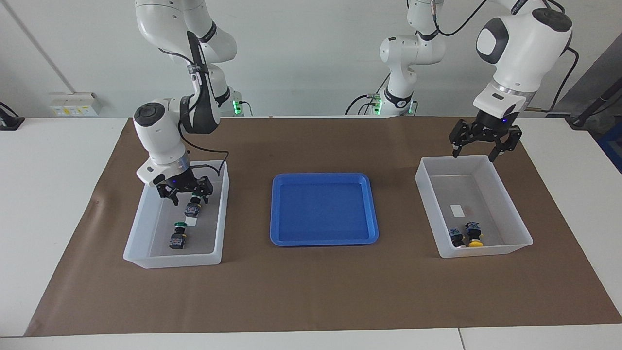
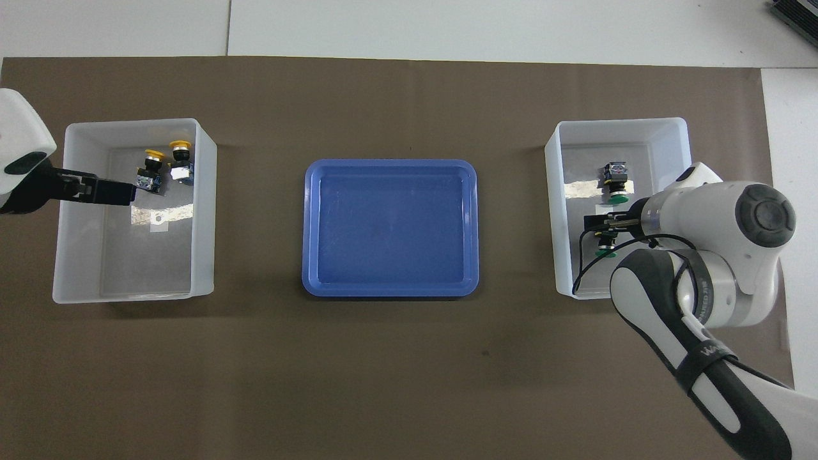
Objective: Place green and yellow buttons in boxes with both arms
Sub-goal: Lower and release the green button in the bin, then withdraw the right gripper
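Observation:
Two green buttons lie in the box (image 1: pixel 141 261) at the right arm's end, one (image 1: pixel 179 236) farther from the robots and one (image 1: pixel 193 207) nearer. My right gripper (image 1: pixel 189 199) is low inside this box, open, its fingers above the nearer green button's dark body. In the overhead view that button (image 2: pixel 606 246) is partly hidden under the right gripper (image 2: pixel 601 225); the other green button (image 2: pixel 615 182) shows whole. Two yellow buttons (image 1: pixel 475 237) (image 1: pixel 456 237) lie together in the other box (image 1: pixel 486 252). My left gripper (image 1: pixel 475 154) is open and empty, raised over that box.
A shallow blue tray (image 1: pixel 323 177) sits between the two boxes on a brown mat (image 1: pixel 311 291). Two smaller arm bases with green lights (image 1: pixel 236 107) (image 1: pixel 374 103) stand at the robots' edge of the table. White table surface surrounds the mat.

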